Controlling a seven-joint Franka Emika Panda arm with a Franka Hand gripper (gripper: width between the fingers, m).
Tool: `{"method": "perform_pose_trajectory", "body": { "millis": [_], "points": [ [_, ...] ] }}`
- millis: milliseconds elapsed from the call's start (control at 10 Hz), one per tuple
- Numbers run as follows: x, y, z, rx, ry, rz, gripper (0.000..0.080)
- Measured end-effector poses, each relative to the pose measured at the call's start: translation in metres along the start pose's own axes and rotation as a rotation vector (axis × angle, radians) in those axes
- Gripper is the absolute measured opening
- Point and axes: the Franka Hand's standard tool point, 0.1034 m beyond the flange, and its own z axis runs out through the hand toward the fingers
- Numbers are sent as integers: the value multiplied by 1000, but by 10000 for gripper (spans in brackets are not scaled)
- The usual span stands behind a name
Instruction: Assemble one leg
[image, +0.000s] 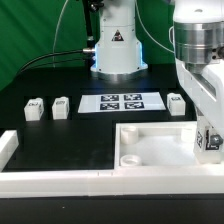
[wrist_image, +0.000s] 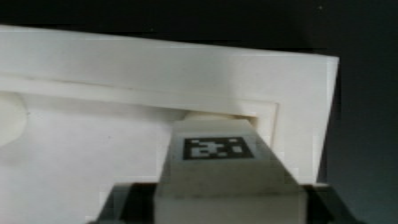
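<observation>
Your gripper (image: 207, 137) sits at the right edge of the exterior view, closed on a leg (image: 209, 138), the white block with a black-and-white marker tag that shows between the fingers low on the arm. In the wrist view the same held leg (wrist_image: 217, 160) fills the lower middle of the picture, its tag facing the camera and the dark gripper body flanking it on both sides, so the jaws are pressed against its sides rather than spread wide. The leg's far end reaches the inner corner of the large white tray-like part (wrist_image: 160, 80), close to the raised rim; you cannot tell from either view whether it touches the part or hangs just above it. In the exterior view that tray-like part (image: 150, 150) lies on the black table (image: 60, 135) in the lower right of the frame, with a round socket visible near its left corner. Beyond it, the marker board (image: 121, 101) lies flat at centre frame. Two loose legs (image: 34, 107) (image: 61, 106) stand at the left of the frame, and another (image: 177, 102) stands just right of the marker board. The robot base (image: 116, 45) rises at upper centre.
</observation>
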Motion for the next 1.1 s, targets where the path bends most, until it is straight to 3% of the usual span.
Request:
{"method": "perform_pose_trajectory", "body": {
  "millis": [100, 200, 300, 400, 800, 1100],
  "points": [
    [-1, 0, 0, 0, -4, -5, 310],
    [-1, 0, 0, 0, -5, -11, 523],
    [-2, 0, 0, 0, -6, -58, 523],
    [-2, 0, 0, 0, -7, -67, 623],
    [-1, 1, 2, -5, -3, -520, 649],
    [-2, 0, 0, -25, 33, -881, 649]
  ]
}}
